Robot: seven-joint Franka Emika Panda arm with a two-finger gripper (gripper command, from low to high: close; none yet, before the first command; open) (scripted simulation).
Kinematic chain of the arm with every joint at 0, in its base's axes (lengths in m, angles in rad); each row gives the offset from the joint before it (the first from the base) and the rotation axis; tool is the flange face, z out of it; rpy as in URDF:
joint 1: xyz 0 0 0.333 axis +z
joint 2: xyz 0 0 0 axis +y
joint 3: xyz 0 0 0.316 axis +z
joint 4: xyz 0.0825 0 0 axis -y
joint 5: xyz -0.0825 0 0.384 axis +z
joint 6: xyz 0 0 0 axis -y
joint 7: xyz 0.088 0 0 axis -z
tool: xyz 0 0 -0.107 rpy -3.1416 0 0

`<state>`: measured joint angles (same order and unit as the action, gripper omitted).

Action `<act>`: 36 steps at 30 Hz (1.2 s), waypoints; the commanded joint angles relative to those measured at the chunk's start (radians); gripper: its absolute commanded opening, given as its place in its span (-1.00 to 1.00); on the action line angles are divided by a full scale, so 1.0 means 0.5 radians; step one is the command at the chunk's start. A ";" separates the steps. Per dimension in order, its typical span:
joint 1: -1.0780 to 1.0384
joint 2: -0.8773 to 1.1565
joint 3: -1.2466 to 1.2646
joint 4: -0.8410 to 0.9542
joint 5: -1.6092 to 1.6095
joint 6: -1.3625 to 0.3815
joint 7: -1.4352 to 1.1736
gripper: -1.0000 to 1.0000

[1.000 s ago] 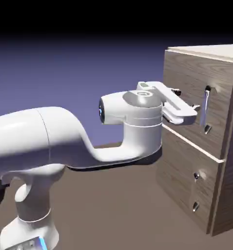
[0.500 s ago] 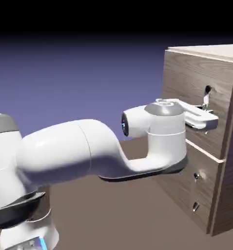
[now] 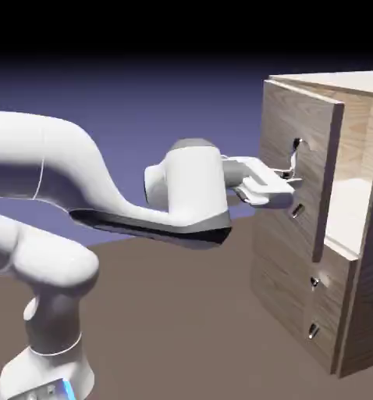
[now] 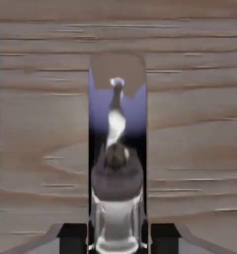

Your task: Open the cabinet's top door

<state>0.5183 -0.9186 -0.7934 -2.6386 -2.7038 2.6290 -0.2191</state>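
The cabinet (image 3: pixel 287 293) stands at the exterior view's right, wood-grain brown with a pale top. Its top door (image 3: pixel 280 125) hangs ajar, swung out toward the arm, and the pale inside (image 3: pixel 355 205) shows behind it. My gripper (image 3: pixel 289 182) is shut on the door's vertical silver bar handle (image 3: pixel 293 159), about at mid-height. In the hand view the handle (image 4: pixel 115 124) runs up the middle, large, over the door's wood grain (image 4: pixel 41 124). The gripper (image 4: pixel 118 241) closes on it there, with the dark fingertips (image 4: pixel 73 237) at the bottom edge.
Below the top door, the lower panel carries two small metal knobs (image 3: pixel 314 281) (image 3: pixel 313 331). The arm's white elbow and forearm (image 3: pixel 57 172) fill the exterior view's left. Brown tabletop (image 3: pixel 182 328) lies between the robot's base and the cabinet.
The gripper went from open before the closed door to shut on the handle. It then drew back to the left, and the top door swung out with it.
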 commanded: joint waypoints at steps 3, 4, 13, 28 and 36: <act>-0.183 -0.070 0.218 -0.169 0.245 -0.137 -0.096 -1.00; -0.235 -0.098 0.290 -0.222 0.331 -0.184 -0.129 -1.00; -0.477 -0.357 0.902 -0.578 1.114 -0.620 -0.386 -1.00; -0.328 -0.352 1.947 -0.649 2.413 -1.529 -0.505 -1.00; -0.354 0.066 2.527 -0.331 3.044 -2.128 -0.378 -1.00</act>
<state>0.3415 -0.8858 0.4698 -2.8042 -1.1811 1.5639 -0.4080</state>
